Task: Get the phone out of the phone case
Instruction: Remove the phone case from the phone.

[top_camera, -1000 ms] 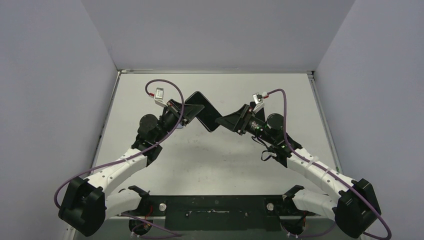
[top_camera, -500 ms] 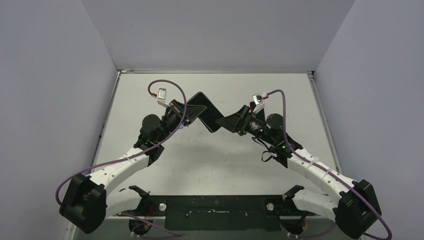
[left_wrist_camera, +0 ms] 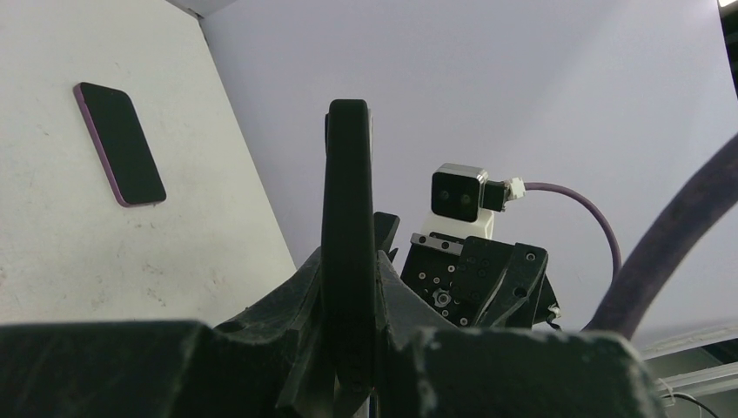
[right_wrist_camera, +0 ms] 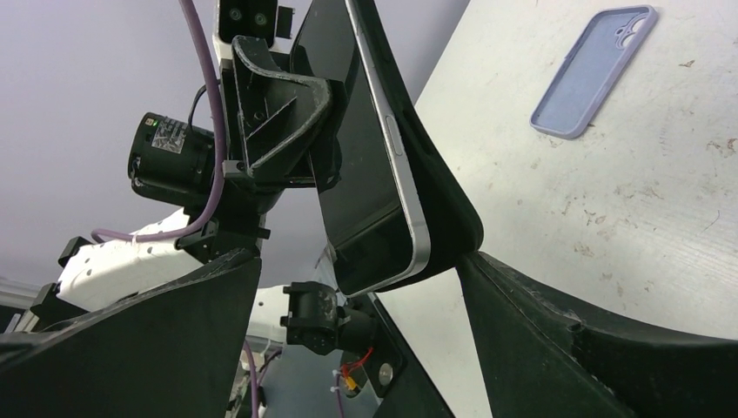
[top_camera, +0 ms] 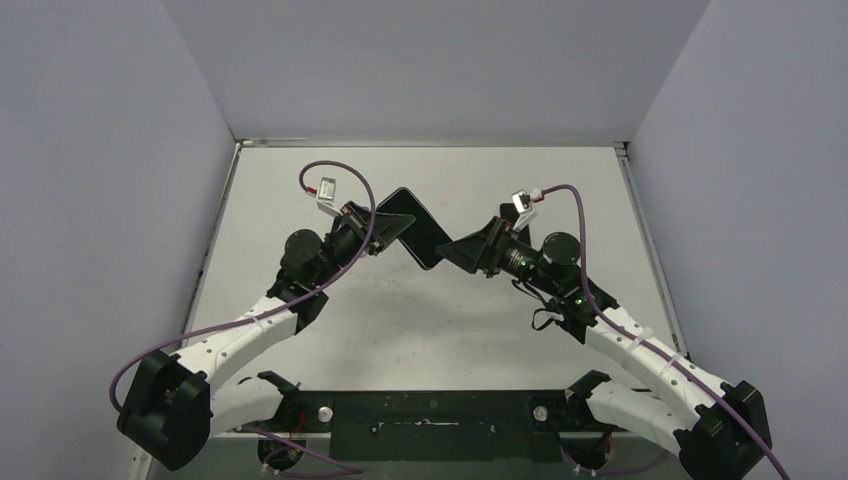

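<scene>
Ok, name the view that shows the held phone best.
Right wrist: the phone shows its silver edge and dark face close up, against the black case. Top external shows only a dark slab between the left gripper and right gripper; left wrist, just a black edge.

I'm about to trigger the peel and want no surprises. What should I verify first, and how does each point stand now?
1. Left gripper clamped on the black case: ok, its edge sits between the jaws.
2. Right gripper closed on the case's corner: not ok, jaws stand apart around it.
3. Phone out of the case: not ok, still seated.
4. Phone held off the table: ok.
</scene>
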Tool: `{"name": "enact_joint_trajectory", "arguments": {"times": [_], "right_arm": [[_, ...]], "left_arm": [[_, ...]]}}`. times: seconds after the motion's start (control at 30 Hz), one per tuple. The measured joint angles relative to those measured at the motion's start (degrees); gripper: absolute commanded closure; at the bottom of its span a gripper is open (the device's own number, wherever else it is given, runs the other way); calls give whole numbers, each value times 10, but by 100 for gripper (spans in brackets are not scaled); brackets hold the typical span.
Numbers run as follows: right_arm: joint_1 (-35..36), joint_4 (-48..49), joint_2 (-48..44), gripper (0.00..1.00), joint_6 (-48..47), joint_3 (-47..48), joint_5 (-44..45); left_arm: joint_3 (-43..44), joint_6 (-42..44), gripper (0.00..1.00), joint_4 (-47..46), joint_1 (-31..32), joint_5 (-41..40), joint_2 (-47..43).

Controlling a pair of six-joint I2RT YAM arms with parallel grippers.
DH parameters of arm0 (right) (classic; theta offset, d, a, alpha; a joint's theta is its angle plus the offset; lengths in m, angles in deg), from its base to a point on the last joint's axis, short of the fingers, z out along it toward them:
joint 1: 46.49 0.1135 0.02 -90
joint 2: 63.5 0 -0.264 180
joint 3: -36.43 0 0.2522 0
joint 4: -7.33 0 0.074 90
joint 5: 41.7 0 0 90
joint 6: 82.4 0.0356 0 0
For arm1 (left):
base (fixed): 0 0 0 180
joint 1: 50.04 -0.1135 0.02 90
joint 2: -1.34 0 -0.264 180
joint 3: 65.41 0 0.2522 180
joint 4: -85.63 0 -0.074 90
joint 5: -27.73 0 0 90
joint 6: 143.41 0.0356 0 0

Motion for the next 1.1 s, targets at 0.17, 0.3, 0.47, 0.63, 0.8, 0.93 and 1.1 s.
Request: {"name": "enact_joint_trajectory", "arguments": {"times": [0.17, 0.3, 0.47, 0.63, 0.8, 0.93, 1.1], "right_arm": [[0, -13, -16, 10, -11, 0, -8], [0, -16, -18, 11, -15, 0, -11], [0, -15, -18, 12, -17, 1, -21], [-4, 3, -16, 14, -14, 1, -35], [-9, 37, 3, 16, 0, 1, -44], [-12, 55, 19, 17, 6, 1, -49], [-13, 64, 29, 18, 6, 1, -49]], "left_arm": [[0, -2, 100, 8, 0, 9, -8], [0, -2, 100, 10, -1, 13, -10], [0, -2, 100, 12, -3, 16, -10], [0, -5, 100, 8, -6, 18, -10], [0, -5, 100, 0, -12, 14, -10], [0, -4, 100, 0, -13, 9, -11], [0, -3, 100, -2, -10, 1, -10]]}}
